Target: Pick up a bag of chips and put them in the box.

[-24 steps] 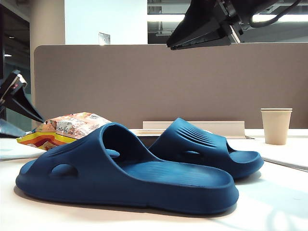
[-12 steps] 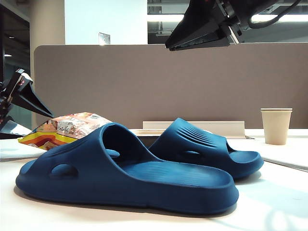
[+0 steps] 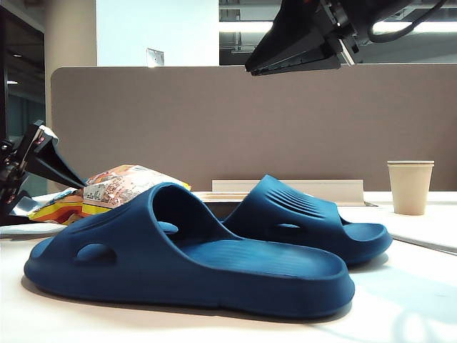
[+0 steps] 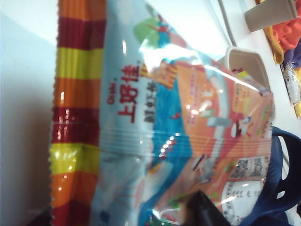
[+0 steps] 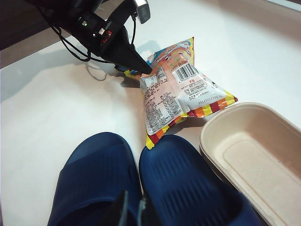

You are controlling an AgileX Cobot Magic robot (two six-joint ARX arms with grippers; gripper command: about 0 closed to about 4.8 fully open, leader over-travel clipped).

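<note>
I'm in the reach step. My left tool (image 5: 134, 59) stands spread wide with nothing in it, its tips right at the end of the bag of chips (image 5: 176, 87), which lies on the counter (image 5: 61, 103) straight ahead of that tool. The box (image 5: 254, 155) sits just past the bag's far end, beside the blue slippers (image 5: 141, 188). My right tool (image 3: 296, 53) hangs high above them; its jaws are shut. Next, I judge, the left jaws must straddle the puffy foil and clench gently.

Glossy crinkly foil bag of chips (image 4: 160, 127)
</note>
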